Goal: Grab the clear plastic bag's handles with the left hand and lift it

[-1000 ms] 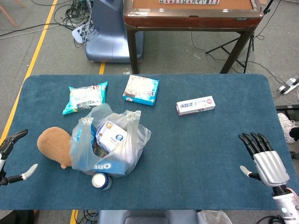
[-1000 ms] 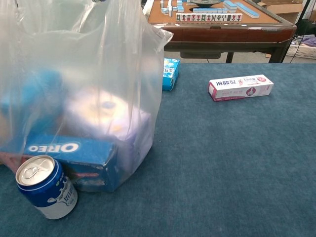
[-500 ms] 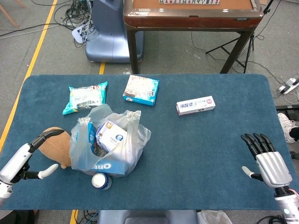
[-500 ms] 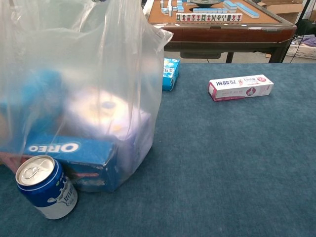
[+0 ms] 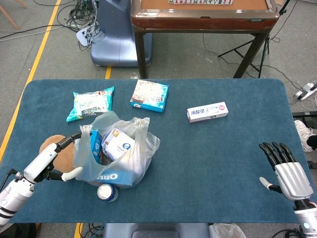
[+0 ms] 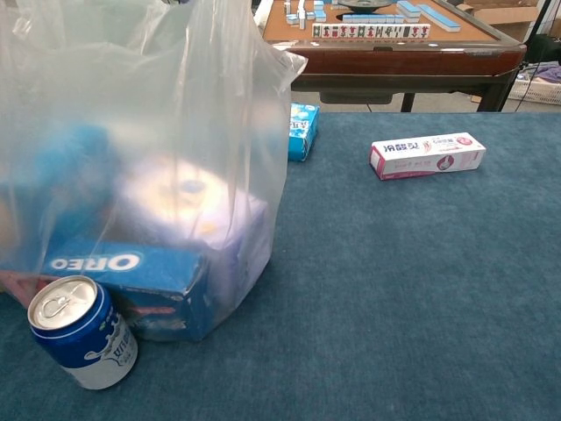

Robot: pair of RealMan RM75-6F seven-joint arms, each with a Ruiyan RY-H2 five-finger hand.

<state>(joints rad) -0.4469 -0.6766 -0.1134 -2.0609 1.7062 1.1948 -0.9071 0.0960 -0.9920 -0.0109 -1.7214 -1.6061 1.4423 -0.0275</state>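
A clear plastic bag (image 5: 119,153) stands on the blue table, holding an Oreo box and other packets; its two handles (image 5: 114,121) stick up loose. In the chest view the bag (image 6: 140,167) fills the left half. My left hand (image 5: 52,161) is open just left of the bag, above the brown plush toy, fingers spread toward the bag's side, gripping nothing. My right hand (image 5: 287,171) hovers open at the table's front right corner, far from the bag. Neither hand shows in the chest view.
A blue can (image 5: 107,192) stands against the bag's front. A brown plush toy (image 5: 49,146) lies left of the bag. A teal snack packet (image 5: 90,102), a blue box (image 5: 149,95) and a toothpaste box (image 5: 207,112) lie further back. A mahjong table (image 5: 203,15) stands beyond.
My left hand has travelled right from the table's left edge, over the plush toy, up to the bag's left side. The right hand has drifted slightly down and right.
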